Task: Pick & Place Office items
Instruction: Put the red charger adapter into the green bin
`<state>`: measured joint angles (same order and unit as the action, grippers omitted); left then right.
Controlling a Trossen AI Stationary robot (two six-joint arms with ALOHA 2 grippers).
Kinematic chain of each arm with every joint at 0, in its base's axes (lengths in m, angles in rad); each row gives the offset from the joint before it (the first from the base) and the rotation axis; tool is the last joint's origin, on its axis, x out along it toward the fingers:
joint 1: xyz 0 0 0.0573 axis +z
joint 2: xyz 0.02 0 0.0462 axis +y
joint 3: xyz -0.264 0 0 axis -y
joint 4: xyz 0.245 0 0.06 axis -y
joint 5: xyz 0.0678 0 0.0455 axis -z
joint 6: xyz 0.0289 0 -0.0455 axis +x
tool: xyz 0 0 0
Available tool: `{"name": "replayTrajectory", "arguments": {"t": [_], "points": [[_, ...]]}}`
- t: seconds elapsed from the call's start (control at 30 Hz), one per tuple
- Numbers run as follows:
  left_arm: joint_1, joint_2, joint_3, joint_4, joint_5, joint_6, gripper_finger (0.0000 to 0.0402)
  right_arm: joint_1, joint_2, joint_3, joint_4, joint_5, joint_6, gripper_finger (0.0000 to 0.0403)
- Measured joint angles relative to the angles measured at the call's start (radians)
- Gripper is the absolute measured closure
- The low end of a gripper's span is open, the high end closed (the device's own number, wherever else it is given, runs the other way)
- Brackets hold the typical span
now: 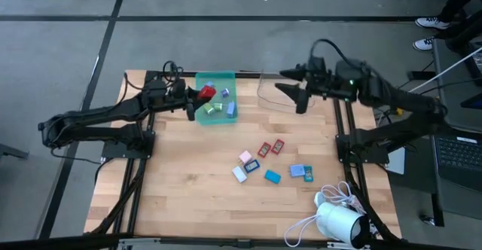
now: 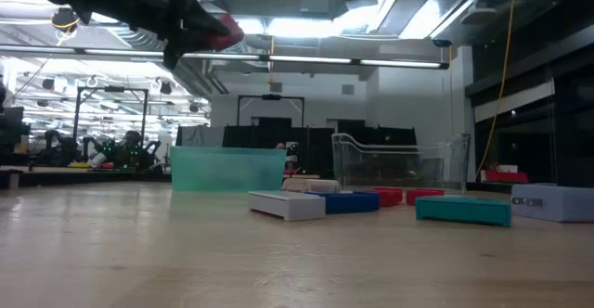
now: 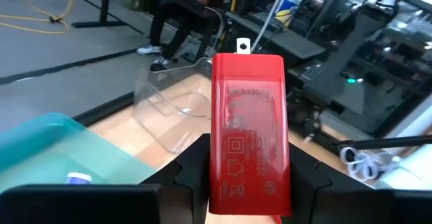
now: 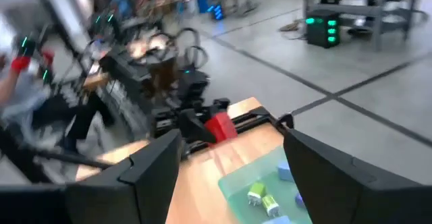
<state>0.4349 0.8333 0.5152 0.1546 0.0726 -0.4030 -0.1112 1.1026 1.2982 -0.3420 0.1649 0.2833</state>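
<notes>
Your left gripper clamps a red piece above the teal tray; your right gripper hangs partly open over the clear bin.

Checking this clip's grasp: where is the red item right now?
In the high view the red item is held in the left tool, lifted over the left edge of the teal tray; the left wrist view shows it clamped between the fingers.

Red piece in left gripper above teal tray.
</notes>
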Motion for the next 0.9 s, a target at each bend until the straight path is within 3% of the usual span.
{"name": "replayTrajectory", "arguments": {"t": [0.13,0.27,0.63,0.9], "points": [[0.056,0.062,0.000,-0.041,0.008,0.029,0.0286,0.000,-0.152,-0.250,0.135,0.082,0.138,0.0136],[0.139,0.184,0.000,-0.055,0.042,0.045,0.0286,0.000,-0.243,-0.358,0.181,0.132,0.207,0.0136],[0.328,0.542,0.000,0.239,0.209,-0.006,0.0286,-0.007,-0.336,-0.362,0.196,0.161,0.113,0.0136],[0.324,0.625,0.000,0.299,0.224,-0.032,0.0256,-0.006,-0.377,-0.362,0.172,0.172,0.075,0.0136]]}}
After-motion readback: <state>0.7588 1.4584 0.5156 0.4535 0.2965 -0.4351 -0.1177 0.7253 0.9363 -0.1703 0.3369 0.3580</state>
